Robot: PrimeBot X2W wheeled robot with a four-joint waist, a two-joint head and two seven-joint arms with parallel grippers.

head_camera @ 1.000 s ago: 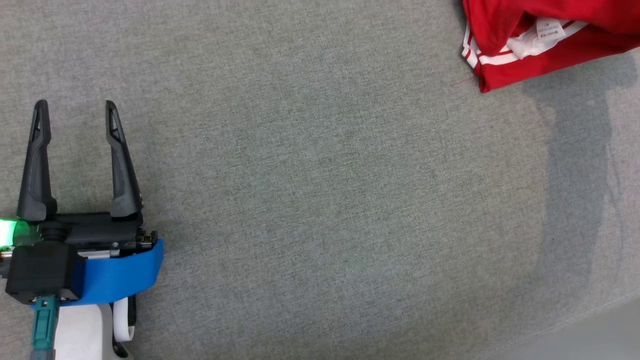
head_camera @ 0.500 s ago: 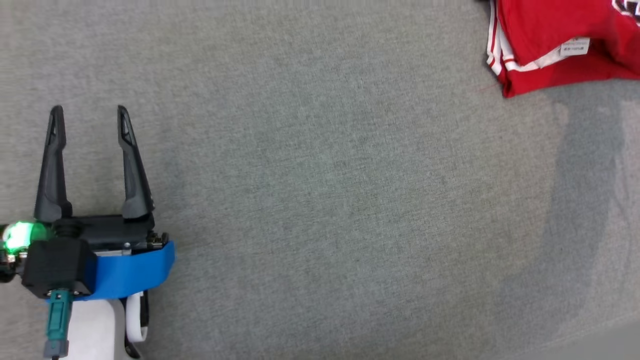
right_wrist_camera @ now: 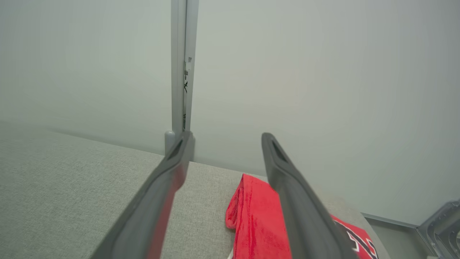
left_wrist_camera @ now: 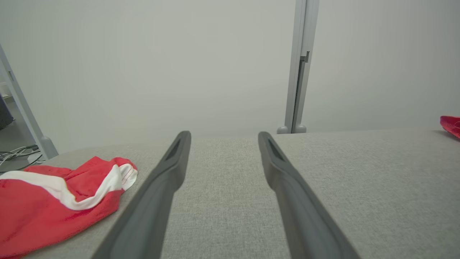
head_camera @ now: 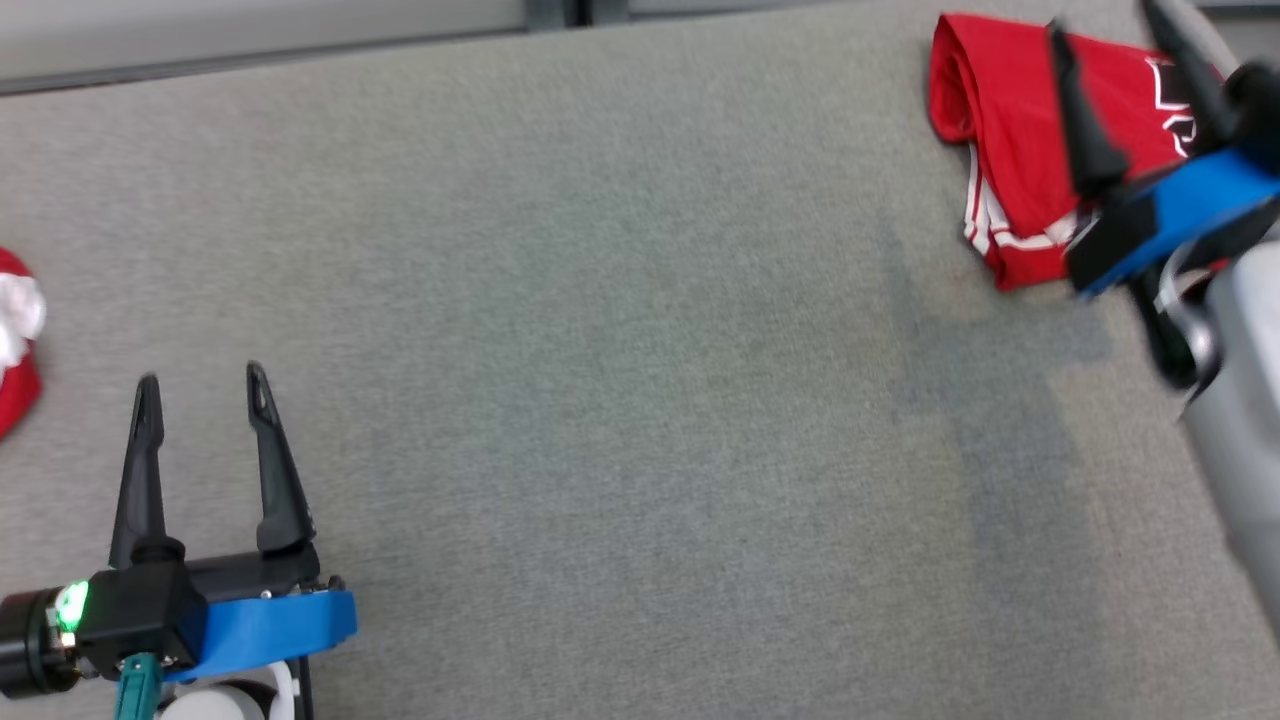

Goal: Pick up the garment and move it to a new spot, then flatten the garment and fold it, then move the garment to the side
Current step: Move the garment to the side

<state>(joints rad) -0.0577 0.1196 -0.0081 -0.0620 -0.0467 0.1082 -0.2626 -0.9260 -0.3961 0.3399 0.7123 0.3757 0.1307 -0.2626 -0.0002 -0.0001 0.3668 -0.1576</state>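
The garment (head_camera: 1000, 130), red with white stripes and a dark print, lies folded on the grey table at the far right. My right gripper (head_camera: 1102, 20) hovers over its right half, open, with nothing between its fingers. In the right wrist view the garment (right_wrist_camera: 251, 216) lies below and between the spread fingers of that gripper (right_wrist_camera: 224, 136). My left gripper (head_camera: 202, 376) is open and empty above the table's near left, far from the garment. The left wrist view shows that gripper (left_wrist_camera: 222, 133) with its fingers apart and a corner of the garment (left_wrist_camera: 451, 124) at the far right.
A second red and white cloth (head_camera: 15, 340) lies crumpled at the table's left edge, left of my left gripper; it shows again as the cloth (left_wrist_camera: 43, 208) in the left wrist view. The table's far edge (head_camera: 300, 60) meets a pale wall with a grey post (left_wrist_camera: 300, 72).
The head camera has shifted, so the whole picture sits lower. My right gripper has come into view, open over the garment. The garment's loose flap with the label is now hidden behind that gripper.
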